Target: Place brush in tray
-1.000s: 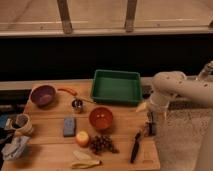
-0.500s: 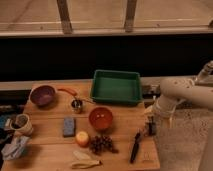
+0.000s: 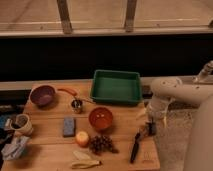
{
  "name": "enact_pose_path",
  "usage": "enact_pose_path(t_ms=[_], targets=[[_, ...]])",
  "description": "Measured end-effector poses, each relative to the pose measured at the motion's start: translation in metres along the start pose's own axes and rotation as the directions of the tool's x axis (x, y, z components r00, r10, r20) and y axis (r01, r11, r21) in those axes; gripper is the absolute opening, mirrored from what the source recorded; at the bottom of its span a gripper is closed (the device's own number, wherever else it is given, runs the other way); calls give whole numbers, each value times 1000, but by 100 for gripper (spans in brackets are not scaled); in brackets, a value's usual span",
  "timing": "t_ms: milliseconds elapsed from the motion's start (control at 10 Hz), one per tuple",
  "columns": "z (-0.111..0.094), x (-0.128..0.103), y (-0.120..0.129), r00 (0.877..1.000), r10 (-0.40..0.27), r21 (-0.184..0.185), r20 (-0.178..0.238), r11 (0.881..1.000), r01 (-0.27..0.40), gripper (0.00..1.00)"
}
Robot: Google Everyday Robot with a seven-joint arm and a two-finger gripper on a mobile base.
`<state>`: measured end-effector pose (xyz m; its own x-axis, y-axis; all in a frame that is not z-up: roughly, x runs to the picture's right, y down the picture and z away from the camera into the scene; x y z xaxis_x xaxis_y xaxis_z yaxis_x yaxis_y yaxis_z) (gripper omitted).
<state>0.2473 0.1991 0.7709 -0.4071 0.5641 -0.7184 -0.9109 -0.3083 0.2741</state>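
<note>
At right edge of table, pincer lower than before, near brush, grip unclear

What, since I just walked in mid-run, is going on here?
A one-armed robot is working at a wooden table. Its claw hangs low at the table's right edge, close to the far end of the brush, which lies flat near the front right corner. The tray sits further back and looks empty, so the brush is not yet in it.
</note>
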Motion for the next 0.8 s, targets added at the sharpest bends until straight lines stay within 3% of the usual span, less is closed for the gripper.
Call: enact_pose_path(t_ms=[400,800], targets=[[25,10,2,998,-32,29,-60,999,34,80],[54,12,6,989,-36,-4,-143,999,36,80]])
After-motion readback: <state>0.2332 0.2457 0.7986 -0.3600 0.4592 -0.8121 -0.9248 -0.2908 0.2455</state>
